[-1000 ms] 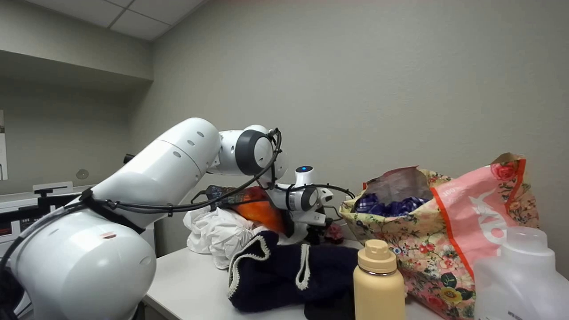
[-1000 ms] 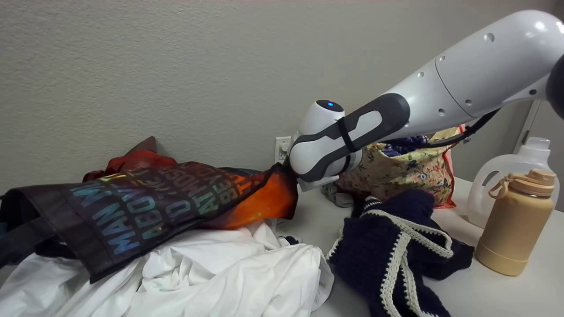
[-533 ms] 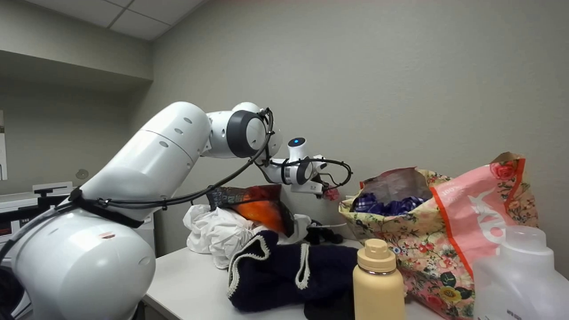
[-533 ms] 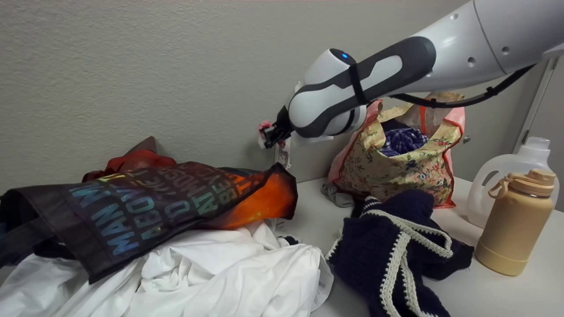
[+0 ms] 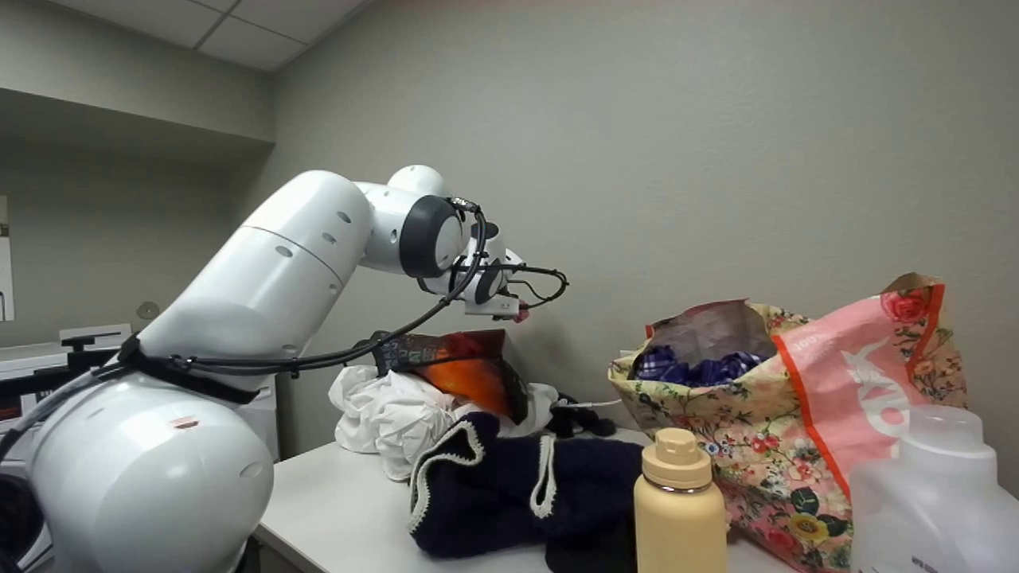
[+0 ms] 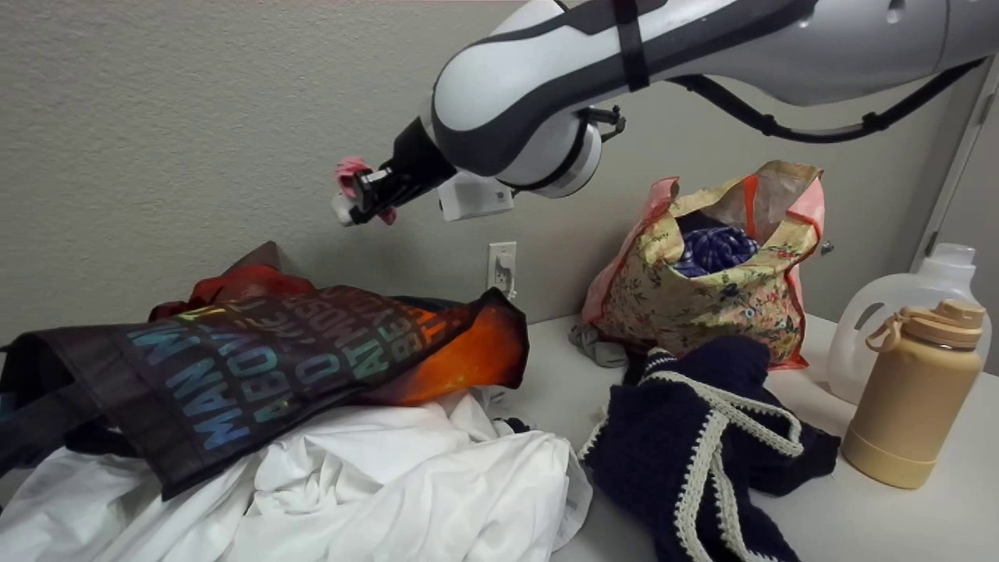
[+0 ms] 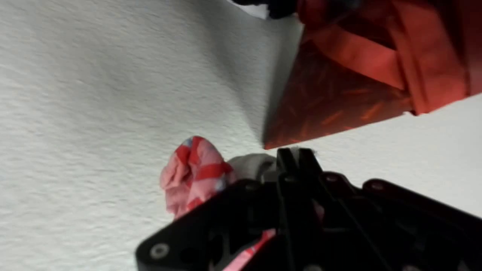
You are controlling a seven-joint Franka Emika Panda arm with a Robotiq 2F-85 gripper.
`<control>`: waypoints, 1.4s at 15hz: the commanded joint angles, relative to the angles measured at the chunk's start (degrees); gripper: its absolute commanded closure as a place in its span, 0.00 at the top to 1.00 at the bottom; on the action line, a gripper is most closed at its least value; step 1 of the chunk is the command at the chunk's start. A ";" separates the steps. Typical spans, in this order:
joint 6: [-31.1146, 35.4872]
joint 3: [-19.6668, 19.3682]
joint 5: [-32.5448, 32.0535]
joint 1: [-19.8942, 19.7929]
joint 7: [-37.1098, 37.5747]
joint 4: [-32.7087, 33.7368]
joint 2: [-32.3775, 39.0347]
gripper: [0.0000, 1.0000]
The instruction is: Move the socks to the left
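In the wrist view a pink and red patterned sock bundle [image 7: 197, 173] with a grey-white part [image 7: 250, 165] is pinched in my gripper [image 7: 296, 155]. The jaws are nearly together on it, with cloth sticking out on one side. In an exterior view the gripper [image 6: 364, 200] holds the pink bundle [image 6: 351, 175] in the air, in front of the wall and above the dark lettered bag. In an exterior view only a small pink bit of the bundle [image 5: 521, 312] shows below the wrist; the fingers are hidden there.
A dark lettered bag [image 6: 312, 359] and red cloth [image 6: 250, 285] lie on white cloth [image 6: 421, 484]. A navy garment [image 6: 663, 437], a floral bag [image 6: 702, 312], a tan bottle [image 6: 913, 398] and a clear jug [image 6: 847, 343] stand right. Grey cloth [image 6: 597, 347] lies beside the floral bag.
The arm has risen from low behind the lettered bag, lifting the pink bundle, and has swung left in both exterior views. The things on the table have not moved.
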 commanded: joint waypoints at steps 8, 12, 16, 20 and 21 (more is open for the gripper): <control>-1.01 0.34 -1.71 2.34 -3.45 -0.52 4.37 0.69; -0.61 -4.59 -2.13 3.20 -1.50 -0.48 4.40 0.99; 0.01 -13.32 -2.86 4.83 3.12 -0.20 5.07 1.00; 0.26 -21.44 -3.40 5.02 9.20 1.06 7.31 1.00; 0.17 -22.46 -3.23 4.66 10.29 1.54 8.19 1.00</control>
